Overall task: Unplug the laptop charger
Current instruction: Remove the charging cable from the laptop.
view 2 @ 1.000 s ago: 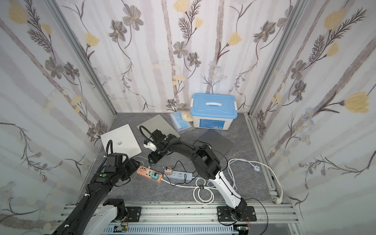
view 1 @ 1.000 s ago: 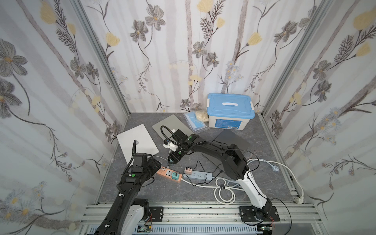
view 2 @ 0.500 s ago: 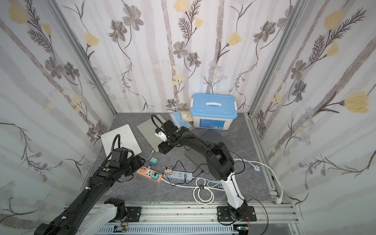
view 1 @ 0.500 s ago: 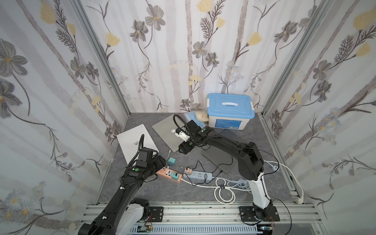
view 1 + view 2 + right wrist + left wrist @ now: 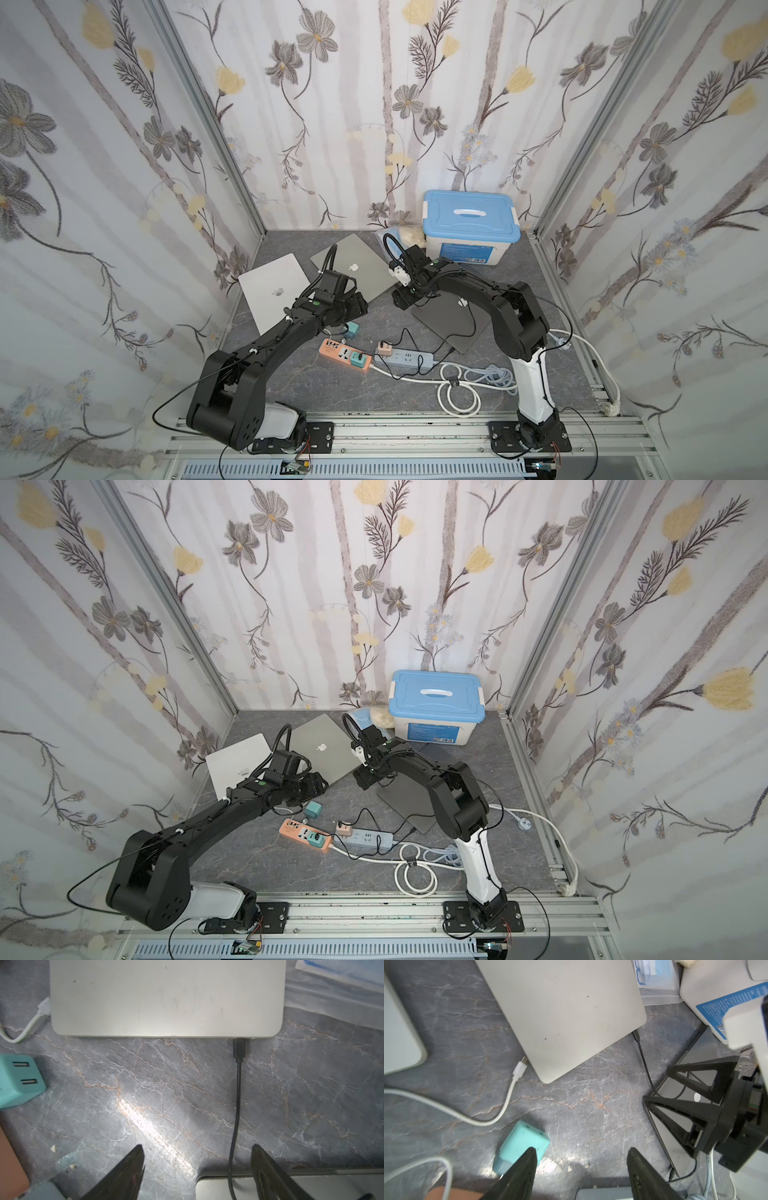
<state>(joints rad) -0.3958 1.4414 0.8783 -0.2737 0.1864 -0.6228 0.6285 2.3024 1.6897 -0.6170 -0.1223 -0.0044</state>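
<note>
Laptops (image 5: 353,266) three, power strips (image 5: 345,359) two, loose teal charger (image 5: 352,329) one, left fingers (image 5: 527,1167), right fingers (image 5: 133,1165) spread, empty.

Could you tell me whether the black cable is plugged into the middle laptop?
Yes, the black cable has its connector seated in the edge of the middle laptop.
</note>
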